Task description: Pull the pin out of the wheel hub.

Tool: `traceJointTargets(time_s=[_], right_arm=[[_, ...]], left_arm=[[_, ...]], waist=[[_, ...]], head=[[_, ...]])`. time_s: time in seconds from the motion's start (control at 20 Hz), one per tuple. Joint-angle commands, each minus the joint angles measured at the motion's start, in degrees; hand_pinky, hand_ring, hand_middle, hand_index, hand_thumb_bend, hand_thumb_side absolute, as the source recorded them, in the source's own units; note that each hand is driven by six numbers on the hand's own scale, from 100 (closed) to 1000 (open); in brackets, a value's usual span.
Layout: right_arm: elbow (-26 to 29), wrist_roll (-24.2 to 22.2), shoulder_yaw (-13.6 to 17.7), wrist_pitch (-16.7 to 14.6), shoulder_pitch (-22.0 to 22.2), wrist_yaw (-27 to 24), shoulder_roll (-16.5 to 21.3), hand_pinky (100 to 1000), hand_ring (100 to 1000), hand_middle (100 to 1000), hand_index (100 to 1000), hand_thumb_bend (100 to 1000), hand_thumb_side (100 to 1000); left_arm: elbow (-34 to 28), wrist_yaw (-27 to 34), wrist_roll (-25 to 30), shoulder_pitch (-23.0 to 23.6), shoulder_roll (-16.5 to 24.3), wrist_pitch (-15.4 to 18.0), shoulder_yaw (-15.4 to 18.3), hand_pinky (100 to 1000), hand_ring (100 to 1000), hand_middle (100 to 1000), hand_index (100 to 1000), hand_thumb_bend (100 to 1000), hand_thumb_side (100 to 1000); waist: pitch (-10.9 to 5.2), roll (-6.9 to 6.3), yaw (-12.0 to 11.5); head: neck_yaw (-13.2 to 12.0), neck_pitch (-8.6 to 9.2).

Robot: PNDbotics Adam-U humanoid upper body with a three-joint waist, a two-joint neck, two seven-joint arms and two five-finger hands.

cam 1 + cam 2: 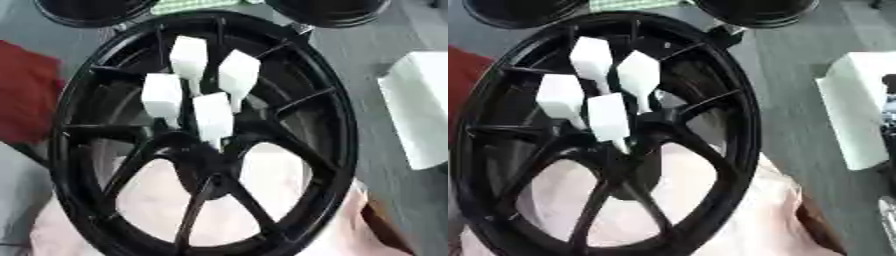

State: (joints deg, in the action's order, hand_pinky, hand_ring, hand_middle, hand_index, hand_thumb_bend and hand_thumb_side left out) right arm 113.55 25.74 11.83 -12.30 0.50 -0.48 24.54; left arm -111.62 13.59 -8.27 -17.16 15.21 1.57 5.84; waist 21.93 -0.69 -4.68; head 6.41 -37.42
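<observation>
A large black wheel hub [206, 165] with spokes fills most of both views, standing tilted toward me. Several white pins with wedge-shaped heads stick out around its centre: one at the upper left [188, 56], one at the upper right [238, 74], one at the left [162, 95] and one lowest, nearest the centre [213, 116]. No hand touches the hub or the pins. A thin black and silver strip, perhaps part of my right hand [890, 150], shows only at the right edge of the right eye view. My left hand is out of sight.
A white box [420, 110] stands to the right of the hub. A pale pink cloth [754, 220] lies under and behind the lower spokes. Two black round rims [92, 10] [328, 10] sit at the top, and a red surface [26, 90] lies at the left.
</observation>
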Motion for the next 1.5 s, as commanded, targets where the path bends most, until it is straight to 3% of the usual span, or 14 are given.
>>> traceJointTargets(time_s=[0.05, 0.45, 0.65, 0.8, 1.0, 1.5], right_arm=[[1.04, 0.20, 0.82, -1.31, 1.09, 1.45, 3.08, 825, 757, 602, 634, 100, 504], [1.04, -1.29, 1.08, -9.43, 8.62, 12.59, 15.32, 828, 769, 628, 674, 100, 189], [1.04, -3.16, 0.64, -14.88, 10.33, 19.45, 21.82, 830, 775, 645, 695, 100, 104], [1.04, -3.91, 0.03, -17.25, 10.92, 23.63, 26.42, 830, 779, 657, 710, 100, 100], [1.04, -4.77, -0.82, -17.92, 10.75, 26.96, 32.46, 832, 788, 675, 728, 100, 100], [1.04, -16.35, -3.62, -16.82, 5.46, 25.98, 45.52, 842, 816, 715, 764, 100, 125]], left_arm=[[-1.21, -0.42, 0.00, -0.44, 1.65, -0.09, 0.05, 803, 774, 665, 883, 128, 830], [-1.17, -0.77, -0.15, -0.21, 2.55, -0.13, 0.19, 804, 775, 666, 883, 127, 830], [-1.20, -0.84, -0.10, -0.39, 2.80, -0.18, 0.12, 804, 775, 666, 883, 126, 829], [-1.19, -0.88, -0.05, -0.47, 2.97, -0.22, 0.08, 804, 776, 666, 883, 125, 829], [-1.18, -0.92, 0.01, -0.56, 3.29, -0.27, 0.03, 804, 776, 666, 883, 125, 829], [-1.18, -1.12, 0.14, -0.83, 4.29, -0.39, -0.16, 804, 777, 667, 883, 124, 828]], waist=[[-0.86, 0.14, 0.17], [-0.85, 0.84, 0.90], [-0.76, 0.98, 0.87], [-0.71, 1.11, 0.77], [-0.70, 1.45, 0.71], [-0.48, 2.65, 0.51]], head=[[-0.21, 0.45], [-0.59, 0.59], [-0.72, 0.71], [-0.77, 0.71], [-0.74, 0.78], [-0.75, 1.64]])
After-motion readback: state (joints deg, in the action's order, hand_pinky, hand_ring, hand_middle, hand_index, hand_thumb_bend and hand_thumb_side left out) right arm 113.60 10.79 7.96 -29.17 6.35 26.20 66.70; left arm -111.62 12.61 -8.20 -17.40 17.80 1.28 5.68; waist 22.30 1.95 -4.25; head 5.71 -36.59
